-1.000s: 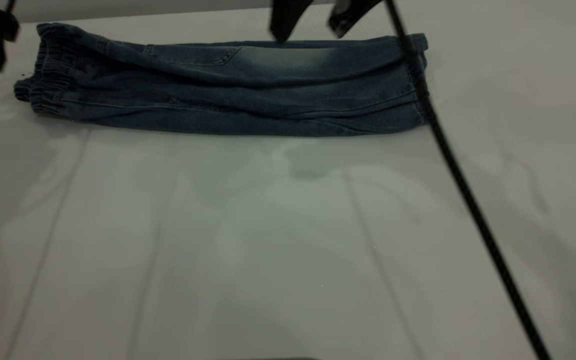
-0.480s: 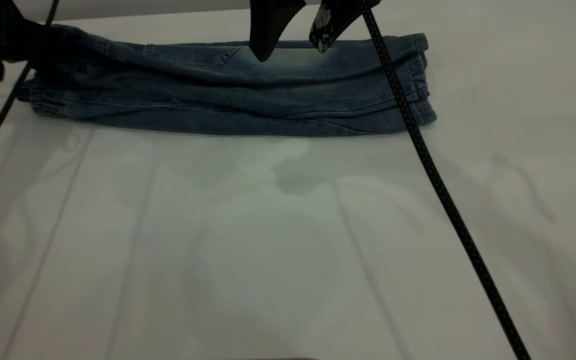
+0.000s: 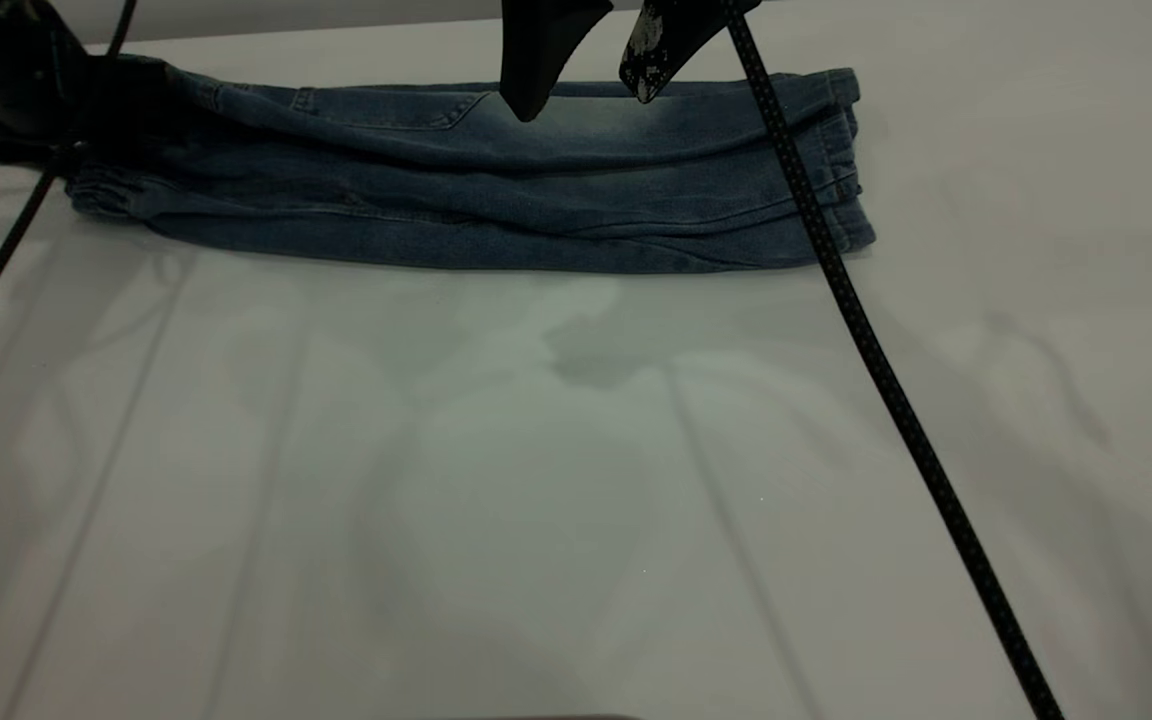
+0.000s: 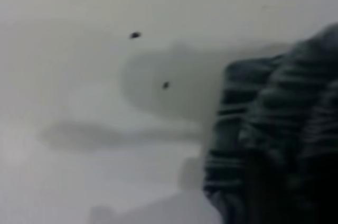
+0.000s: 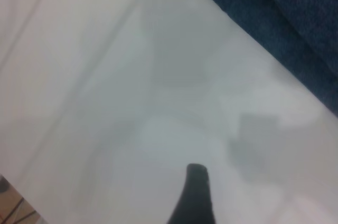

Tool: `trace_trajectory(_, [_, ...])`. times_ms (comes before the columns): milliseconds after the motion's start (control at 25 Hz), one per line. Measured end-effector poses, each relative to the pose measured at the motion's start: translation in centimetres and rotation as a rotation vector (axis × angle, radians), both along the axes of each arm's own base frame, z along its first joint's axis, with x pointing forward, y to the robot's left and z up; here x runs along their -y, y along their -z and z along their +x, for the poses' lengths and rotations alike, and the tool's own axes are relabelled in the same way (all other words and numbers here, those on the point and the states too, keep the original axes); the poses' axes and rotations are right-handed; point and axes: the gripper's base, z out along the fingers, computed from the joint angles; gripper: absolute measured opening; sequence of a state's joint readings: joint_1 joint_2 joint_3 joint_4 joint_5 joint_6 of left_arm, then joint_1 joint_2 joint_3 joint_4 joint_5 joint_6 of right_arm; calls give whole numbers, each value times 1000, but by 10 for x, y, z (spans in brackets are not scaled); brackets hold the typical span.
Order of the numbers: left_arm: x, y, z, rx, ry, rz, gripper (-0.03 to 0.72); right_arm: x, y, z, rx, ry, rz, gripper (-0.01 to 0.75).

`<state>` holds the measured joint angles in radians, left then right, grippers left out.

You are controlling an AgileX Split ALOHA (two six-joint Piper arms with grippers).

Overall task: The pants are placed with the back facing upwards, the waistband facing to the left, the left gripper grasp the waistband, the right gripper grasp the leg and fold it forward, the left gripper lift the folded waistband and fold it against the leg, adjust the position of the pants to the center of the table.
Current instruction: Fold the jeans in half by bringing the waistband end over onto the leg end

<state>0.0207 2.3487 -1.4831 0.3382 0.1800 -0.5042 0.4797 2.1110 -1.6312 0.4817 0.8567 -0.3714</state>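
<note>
I have the pants [image 3: 476,185] folded lengthwise into a long strip at the far side of the table [image 3: 576,480], waistband [image 3: 101,190] to the left and well off centre. My left gripper [image 3: 11,85] is down at the waistband; I cannot tell whether its fingers have closed, since the dark arm end hides them and the wrist view shows only ribbed elastic very close. My right gripper [image 3: 586,85] hangs above the middle of the strip, fingers spread wide, holding nothing.

My worry is a partial bite: if I catch only the top layer of elastic, I expect the lift to peel the fold apart. The right arm's cable [image 3: 836,270] hangs in the air, crossing the hem end only in the outside view, and could drag the denim. If the waistband swings over toward the hems, the right gripper stands in its path.
</note>
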Motion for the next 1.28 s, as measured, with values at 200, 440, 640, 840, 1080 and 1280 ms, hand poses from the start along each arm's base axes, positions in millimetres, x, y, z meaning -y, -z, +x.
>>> trace_trajectory(200, [-4, -18, 0, -42, 105, 130, 61, 8, -14, 1, 28, 10, 7, 562])
trace_trajectory(440, [-14, -126, -2, -39, 190, 383, 61, 57, -87, 4, 179, 116, 73, 562])
trace_trajectory(640, [33, -198, -11, 83, 332, 436, 61, 110, -133, 3, 275, 233, 98, 562])
trace_trajectory(840, [116, -188, -17, 100, 534, 372, 61, 134, -152, -3, 295, 277, 100, 562])
trace_trajectory(1080, [203, -137, -23, 135, 741, 336, 61, 136, -152, -3, 293, 280, 99, 562])
trace_trajectory(1280, [240, -103, -28, 157, 826, 315, 107, 136, -152, -4, 292, 279, 100, 562])
